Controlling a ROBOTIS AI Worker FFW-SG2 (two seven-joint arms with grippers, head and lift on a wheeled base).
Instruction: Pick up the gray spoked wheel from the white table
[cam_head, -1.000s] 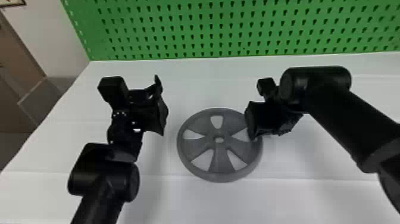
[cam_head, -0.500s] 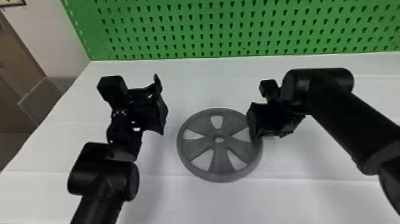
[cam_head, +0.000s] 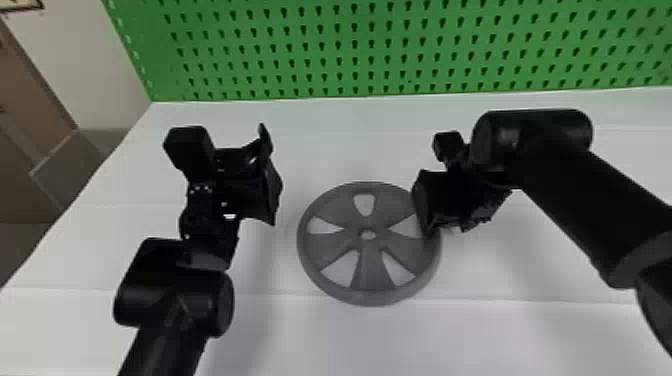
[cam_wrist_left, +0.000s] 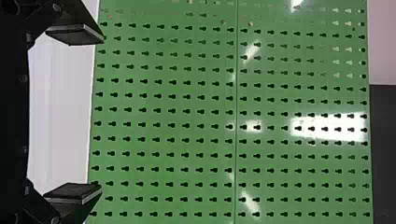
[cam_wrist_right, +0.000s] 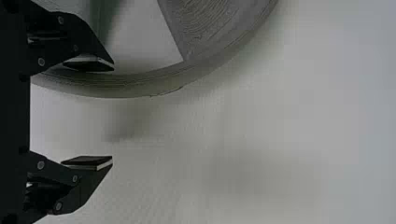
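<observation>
Head view: I've got the gray spoked wheel (cam_head: 369, 295) lying flat on the white table (cam_head: 350, 340), face up, its hub opening (cam_head: 368, 233) facing upward. It's round, equal across in the plane of the surface, its axle line running upright out of it. One spoke aims away from the far edge, toward my side, and a gap between spokes faces that far edge. The wheel lies well in from the surface's left edge and short of the far one, where the green pegboard (cam_head: 370, 50) stands. My right gripper (cam_head: 444, 224) is over the wheel's right side; my left gripper (cam_head: 270, 175) is off to its left, well apart from it.

Left wrist view: these fingers (cam_wrist_left: 77, 35) are spread wide, nothing between them, pointing toward the pegboard.

Right wrist view: here's my right gripper (cam_wrist_right: 112, 114), fingers well apart and gripping nothing. The curved rim (cam_wrist_right: 140, 86) runs by one fingertip, on the side toward the other finger; whether they touch, I can't tell.
</observation>
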